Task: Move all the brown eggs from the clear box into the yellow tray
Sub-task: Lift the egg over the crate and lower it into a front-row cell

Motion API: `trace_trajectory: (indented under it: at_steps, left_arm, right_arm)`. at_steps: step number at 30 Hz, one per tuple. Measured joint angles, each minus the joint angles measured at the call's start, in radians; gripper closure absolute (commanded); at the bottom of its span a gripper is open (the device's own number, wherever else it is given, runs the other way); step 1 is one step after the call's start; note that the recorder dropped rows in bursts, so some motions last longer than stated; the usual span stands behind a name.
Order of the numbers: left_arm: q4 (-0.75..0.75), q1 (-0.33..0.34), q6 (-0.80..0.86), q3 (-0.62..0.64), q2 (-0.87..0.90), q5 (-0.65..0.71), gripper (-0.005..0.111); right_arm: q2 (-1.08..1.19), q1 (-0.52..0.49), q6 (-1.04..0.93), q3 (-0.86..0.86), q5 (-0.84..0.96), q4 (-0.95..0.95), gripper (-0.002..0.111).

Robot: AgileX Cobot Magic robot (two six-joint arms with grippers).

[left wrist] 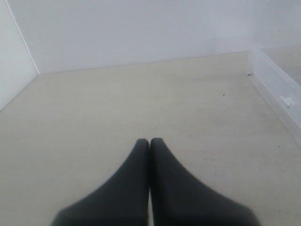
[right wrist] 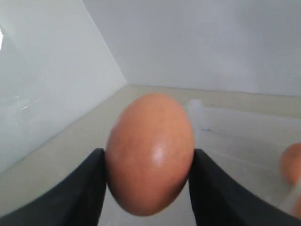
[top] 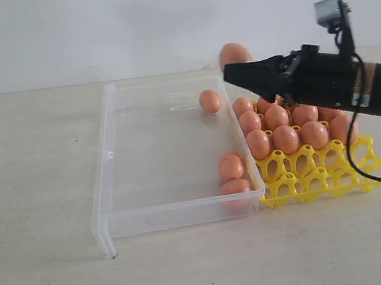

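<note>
Egg (right wrist: 149, 153) sits pinched between right arm's fingers (right wrist: 80, 193).

Right gripper (right wrist: 149, 179) clamps brown egg (right wrist: 149, 153) between both fingers (right wrist: 80, 188).

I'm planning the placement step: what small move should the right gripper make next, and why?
Probably carry the brown egg over the yellow tray toward its empty front cups. The right gripper holds the egg clamped in the air, and the tray's back rows look full.

Three brown eggs (top: 231, 167) lie in the clear box (top: 104, 173), others in the adjoining yellow tray (top: 319, 181), one aloft.
</note>
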Motion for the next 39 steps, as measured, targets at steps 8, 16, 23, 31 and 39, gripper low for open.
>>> trace_trajectory:
  at_steps: [8,16,23,31,39]
  left_arm:
    - [0.000,0.000,0.000,0.000,0.000,0.000,0.111]
    - [0.000,0.000,0.000,0.000,0.000,0.000,0.111]
    - [0.000,0.000,0.000,0.000,0.000,0.000,0.111]
    - [0.000,0.000,0.000,0.000,0.000,0.000,0.111]
    - [0.000,0.000,0.000,0.000,0.000,0.000,0.111]
  right_arm:
    - [-0.127,-0.167,-0.644,0.204,0.155,0.667,0.109]
    - [-0.014,-0.167,-0.081,-0.154,0.019,-0.086,0.109]
    - [0.059,-0.167,-0.044,-0.047,-0.003,-0.245,0.109]
    - [0.127,-0.165,-0.114,0.047,-0.003,-0.271,0.109]
    - [0.169,-0.092,-0.141,0.047,0.080,-0.281,0.109]
